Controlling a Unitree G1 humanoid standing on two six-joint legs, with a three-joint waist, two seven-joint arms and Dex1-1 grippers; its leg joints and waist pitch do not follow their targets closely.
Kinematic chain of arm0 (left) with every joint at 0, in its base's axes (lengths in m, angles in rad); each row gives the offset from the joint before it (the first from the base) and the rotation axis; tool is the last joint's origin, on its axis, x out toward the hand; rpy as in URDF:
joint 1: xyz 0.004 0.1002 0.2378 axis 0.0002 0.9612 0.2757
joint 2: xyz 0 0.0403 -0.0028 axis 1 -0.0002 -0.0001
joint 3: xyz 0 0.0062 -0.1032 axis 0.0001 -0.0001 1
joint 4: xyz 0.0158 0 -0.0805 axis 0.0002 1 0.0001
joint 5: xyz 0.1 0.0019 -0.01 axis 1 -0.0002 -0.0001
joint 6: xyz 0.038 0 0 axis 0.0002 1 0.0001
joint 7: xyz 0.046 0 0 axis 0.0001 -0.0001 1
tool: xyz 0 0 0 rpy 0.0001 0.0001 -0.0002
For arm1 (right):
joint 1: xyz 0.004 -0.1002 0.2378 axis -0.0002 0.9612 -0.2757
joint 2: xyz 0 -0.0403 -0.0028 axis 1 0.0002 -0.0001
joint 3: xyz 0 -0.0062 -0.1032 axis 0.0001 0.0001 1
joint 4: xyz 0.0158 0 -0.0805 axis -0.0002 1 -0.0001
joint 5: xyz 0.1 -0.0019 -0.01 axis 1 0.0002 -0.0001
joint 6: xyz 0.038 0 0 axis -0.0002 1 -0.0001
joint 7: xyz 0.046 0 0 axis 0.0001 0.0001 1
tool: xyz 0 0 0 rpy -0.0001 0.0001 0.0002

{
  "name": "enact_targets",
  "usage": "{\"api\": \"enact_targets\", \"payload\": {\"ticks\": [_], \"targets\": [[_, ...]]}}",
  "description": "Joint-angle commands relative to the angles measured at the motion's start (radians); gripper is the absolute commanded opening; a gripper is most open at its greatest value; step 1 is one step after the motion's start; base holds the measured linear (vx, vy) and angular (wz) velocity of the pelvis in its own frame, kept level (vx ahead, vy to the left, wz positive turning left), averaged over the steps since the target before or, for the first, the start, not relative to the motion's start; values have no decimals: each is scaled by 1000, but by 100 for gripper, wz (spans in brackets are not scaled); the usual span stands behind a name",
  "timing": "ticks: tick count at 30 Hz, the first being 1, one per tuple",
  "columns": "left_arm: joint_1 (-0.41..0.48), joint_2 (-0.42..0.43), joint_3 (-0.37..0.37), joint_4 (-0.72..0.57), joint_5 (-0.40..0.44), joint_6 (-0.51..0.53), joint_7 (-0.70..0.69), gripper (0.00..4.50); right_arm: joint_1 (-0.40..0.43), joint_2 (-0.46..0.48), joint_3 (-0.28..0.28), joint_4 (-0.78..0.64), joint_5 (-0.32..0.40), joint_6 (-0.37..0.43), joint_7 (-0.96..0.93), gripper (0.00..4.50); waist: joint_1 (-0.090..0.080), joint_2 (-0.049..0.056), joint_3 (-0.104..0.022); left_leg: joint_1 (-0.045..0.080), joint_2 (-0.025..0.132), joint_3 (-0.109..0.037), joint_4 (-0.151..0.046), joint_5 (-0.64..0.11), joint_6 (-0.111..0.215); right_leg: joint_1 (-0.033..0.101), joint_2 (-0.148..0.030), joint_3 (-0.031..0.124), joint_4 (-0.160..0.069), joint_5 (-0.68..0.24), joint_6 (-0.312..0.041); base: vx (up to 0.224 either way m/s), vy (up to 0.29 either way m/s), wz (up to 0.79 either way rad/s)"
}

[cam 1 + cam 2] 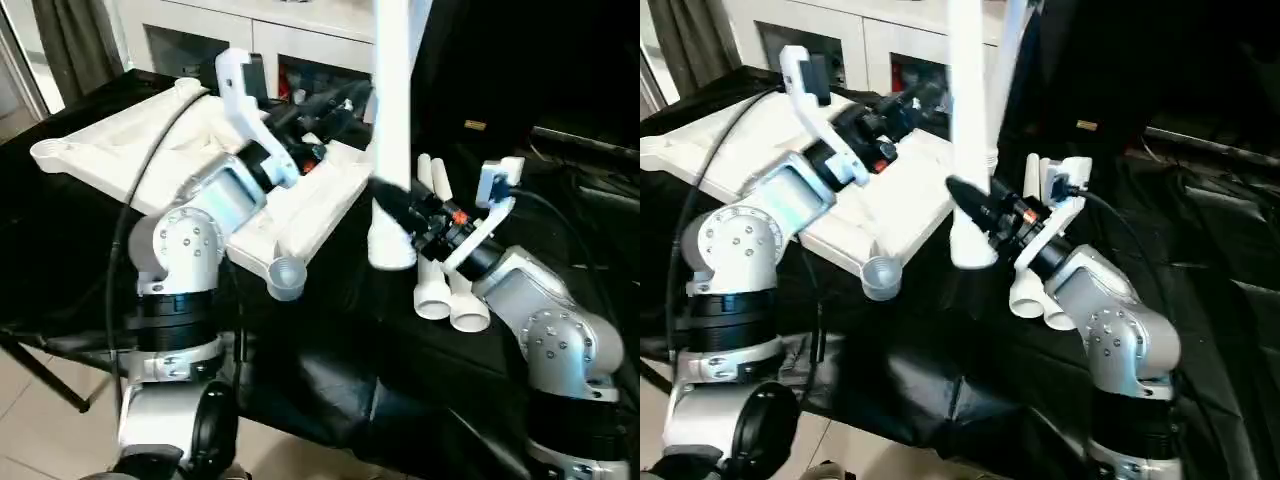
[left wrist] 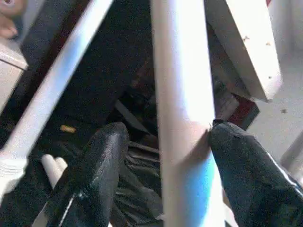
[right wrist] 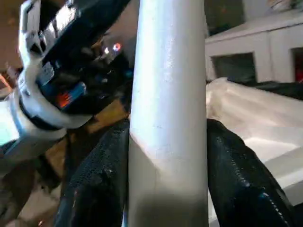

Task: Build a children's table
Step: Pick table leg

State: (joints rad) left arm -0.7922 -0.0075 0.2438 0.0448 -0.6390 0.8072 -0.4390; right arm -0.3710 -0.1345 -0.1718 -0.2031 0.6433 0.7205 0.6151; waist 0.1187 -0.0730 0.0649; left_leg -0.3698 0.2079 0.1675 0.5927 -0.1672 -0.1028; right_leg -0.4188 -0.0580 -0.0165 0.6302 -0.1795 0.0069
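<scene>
The white tabletop (image 1: 150, 130) lies ribbed side up on the black-draped table, one round corner socket (image 1: 285, 275) at its near corner. A long white leg (image 1: 392, 100) stands upright just past the tabletop's right edge, its wide end (image 1: 392, 248) hanging above the cloth. My right gripper (image 1: 398, 205) is shut on this leg low down, both fingers (image 3: 94, 179) pressed against it. Higher up, my left gripper (image 2: 163, 132) stands open just short of the same leg, neither finger (image 2: 236, 156) touching it. A second leg (image 1: 1012, 40) slants behind it.
Two more white legs (image 1: 442, 290) lie side by side on the cloth under my right forearm. A white cabinet (image 1: 250, 30) with glass doors stands behind the table. The black cloth (image 1: 330, 380) hangs over the near table edge above a tiled floor.
</scene>
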Motion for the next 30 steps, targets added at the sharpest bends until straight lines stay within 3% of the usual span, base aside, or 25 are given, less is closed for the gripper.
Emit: {"api": "enact_targets", "payload": {"ticks": [1, 8, 20, 30], "targets": [[-20, -1, -21, 16, -4, 27, 12, 321, 1, -13, 14, -43, 35, 15, 20, 189, 6, -2, -73, 2, 0, 5, -61, -158, -1, 57, -51, 22, -80, -207, -117, 0, 0, 0], [-35, -10, 16, 63, -38, 49, 68, 321, 14, -32, 51, -51, 41, 20, 50, 189, 8, -2, -74, 1, -1, 5, -60, -154, -7, 60, -50, 21, -80, -204, -118, 0, 0, 0], [-16, 11, 18, 29, -125, 142, 37, 199, 30, -66, 87, -47, 54, 43, 65, 189, 14, -3, -73, 3, 1, 5, -61, -155, -6, 58, -51, 21, -79, -198, -125, 0, 0, 0], [-12, 18, 23, 18, -132, 142, 67, 184, 28, -75, 103, -41, 51, 32, 54, 188, 25, -1, -73, 2, 2, 3, -63, -158, -16, 58, -51, 21, -79, -197, -113, 0, 0, 0]]}}
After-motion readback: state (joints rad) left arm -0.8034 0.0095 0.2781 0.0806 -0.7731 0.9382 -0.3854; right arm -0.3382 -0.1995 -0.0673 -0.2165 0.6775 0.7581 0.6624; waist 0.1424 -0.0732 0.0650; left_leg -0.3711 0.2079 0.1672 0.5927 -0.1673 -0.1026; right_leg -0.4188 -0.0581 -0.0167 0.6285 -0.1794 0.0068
